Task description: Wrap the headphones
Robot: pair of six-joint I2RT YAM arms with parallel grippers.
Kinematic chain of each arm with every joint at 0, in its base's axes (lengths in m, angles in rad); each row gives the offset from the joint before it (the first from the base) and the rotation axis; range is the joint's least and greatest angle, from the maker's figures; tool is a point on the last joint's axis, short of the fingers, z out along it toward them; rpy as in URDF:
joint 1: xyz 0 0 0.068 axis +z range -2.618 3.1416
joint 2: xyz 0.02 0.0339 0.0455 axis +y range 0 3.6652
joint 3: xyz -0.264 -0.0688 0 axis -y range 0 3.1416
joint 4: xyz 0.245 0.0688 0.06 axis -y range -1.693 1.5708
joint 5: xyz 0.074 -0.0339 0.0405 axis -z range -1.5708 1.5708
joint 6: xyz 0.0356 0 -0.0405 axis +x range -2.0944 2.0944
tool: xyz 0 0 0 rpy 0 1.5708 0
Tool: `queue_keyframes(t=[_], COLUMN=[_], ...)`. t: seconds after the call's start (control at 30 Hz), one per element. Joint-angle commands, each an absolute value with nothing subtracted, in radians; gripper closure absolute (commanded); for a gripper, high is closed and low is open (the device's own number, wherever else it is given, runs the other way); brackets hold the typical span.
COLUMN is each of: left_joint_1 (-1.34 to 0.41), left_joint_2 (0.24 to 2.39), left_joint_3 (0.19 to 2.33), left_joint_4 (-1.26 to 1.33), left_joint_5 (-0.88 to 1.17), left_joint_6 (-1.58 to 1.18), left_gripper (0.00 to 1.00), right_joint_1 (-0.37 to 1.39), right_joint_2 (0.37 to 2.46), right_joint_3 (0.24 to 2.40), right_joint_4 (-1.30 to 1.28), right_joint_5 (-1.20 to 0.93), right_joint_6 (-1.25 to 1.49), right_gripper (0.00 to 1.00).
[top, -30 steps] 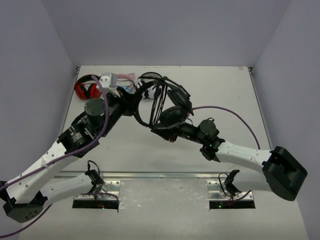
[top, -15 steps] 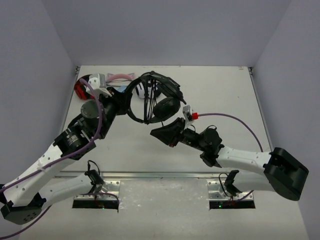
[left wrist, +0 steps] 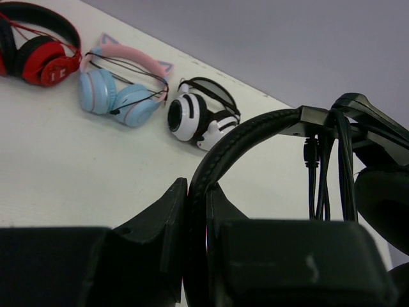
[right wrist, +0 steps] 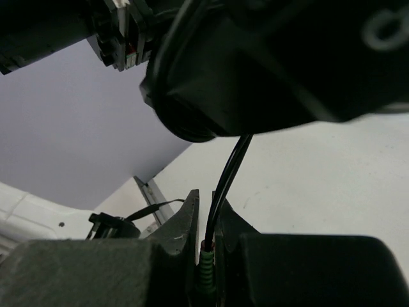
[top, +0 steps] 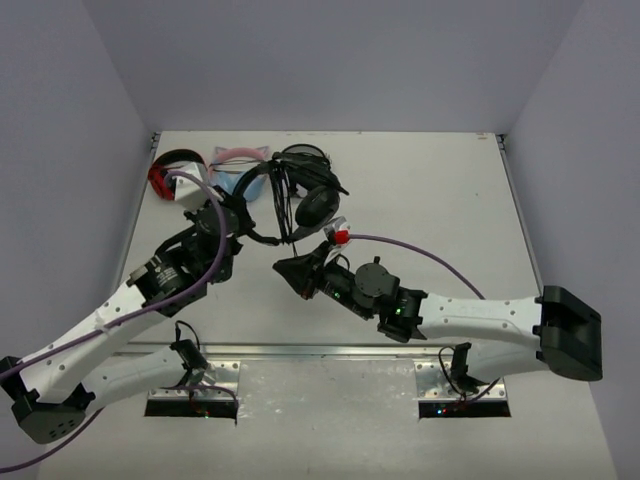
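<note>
The all-black headphones [top: 305,200] hang in the air over the middle of the table. My left gripper [top: 246,222] is shut on their headband, which in the left wrist view [left wrist: 255,131] arcs up from between the jaws. Several turns of the thin black cable [left wrist: 326,169] hang around the headband near the ear cups. My right gripper [top: 285,266], just below and near the headphones, is shut on the cable's end at its green plug sleeve [right wrist: 206,268]. The cable [right wrist: 227,173] runs up from it to an ear cup [right wrist: 255,70].
Three other headsets lie at the back left of the table: red-and-black [left wrist: 38,48], pink-and-blue [left wrist: 121,93] and black-and-white [left wrist: 201,115]. In the top view the red one [top: 170,175] is beside the left arm. A metal rail [top: 320,350] runs along the near edge.
The left gripper has carried the headphones left and turned them. The right gripper has swung left and nearer, still holding the cable end, and now sits under the headphones.
</note>
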State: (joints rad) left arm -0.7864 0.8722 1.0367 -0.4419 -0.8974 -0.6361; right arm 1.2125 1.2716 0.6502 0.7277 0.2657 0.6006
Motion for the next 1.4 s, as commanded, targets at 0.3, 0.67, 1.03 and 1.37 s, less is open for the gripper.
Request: queue_keyframes(t=[0.3,0.67,1.03,1.37], left_joint_1=[-0.772,-0.772,-0.772,-0.772], left_joint_2=[1.088,1.135,1.22,1.256], left_joint_3=[1.144,1.017,1.0,0.87], left_joint_4=[-0.586,-0.265,-0.217,-0.065], left_joint_5=[-1.17,-0.896,-0.818,-0.652], left_joint_6=[-0.819,-0.486,-0.466,-0.397], left_gripper=[1.0,1.0,1.0,1.0], right_joint_1=[1.315,1.152,0.993,0.953], right_joint_2=[1.296,1.267,1.304,1.31], right_joint_3=[0.888,1.067,1.125,1.086], right_joint_4=[0.135,-0.238,-0.417,-0.397], right_joint_5=[0.456,0.023,-0.118,-0.251], right_joint_6=[0.45,0.264,0.222,0.15], right_gripper=[0.98,0.87,0.96,0.89])
